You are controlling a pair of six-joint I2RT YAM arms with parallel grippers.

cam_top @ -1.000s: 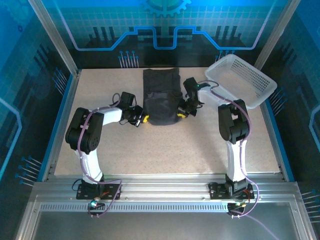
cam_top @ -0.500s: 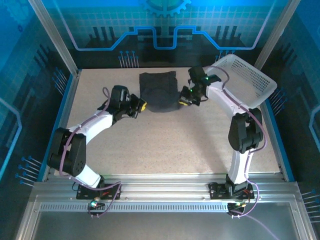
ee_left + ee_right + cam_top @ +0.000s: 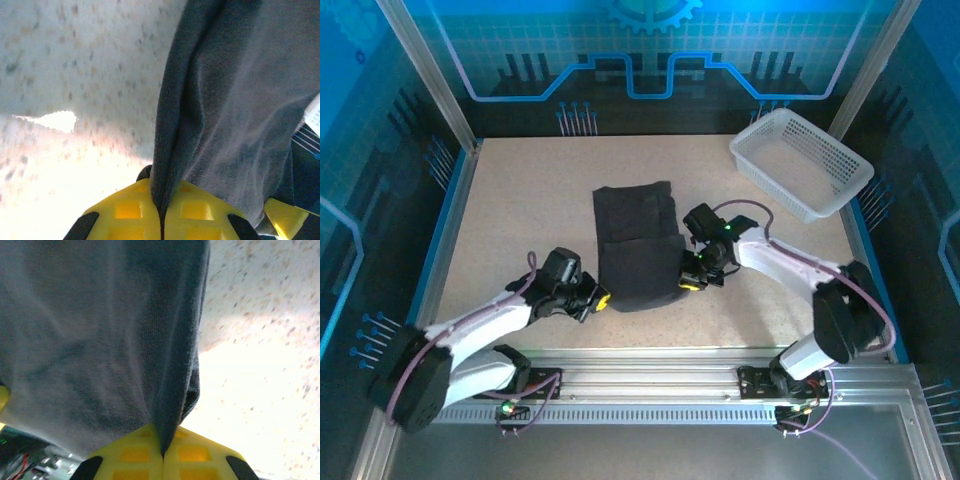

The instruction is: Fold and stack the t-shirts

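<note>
A dark charcoal t-shirt (image 3: 638, 245) lies folded into a narrow strip in the middle of the table, its near half doubled over. My left gripper (image 3: 603, 298) is shut on the shirt's near left edge, and my right gripper (image 3: 691, 282) is shut on its near right edge. In the left wrist view the dark cloth (image 3: 220, 95) runs down into the closed yellow fingertips (image 3: 125, 212). In the right wrist view the cloth (image 3: 110, 335) is likewise pinched between the closed yellow fingertips (image 3: 197, 455).
A white lattice basket (image 3: 800, 162) stands at the back right corner. Speckled tabletop (image 3: 520, 210) lies bare left of the shirt, and the metal rail (image 3: 650, 365) runs along the near edge.
Both grippers have come toward the near edge with the shirt's edge in them, dragging the cloth from the back of the table to the middle. The right arm has left the basket.
</note>
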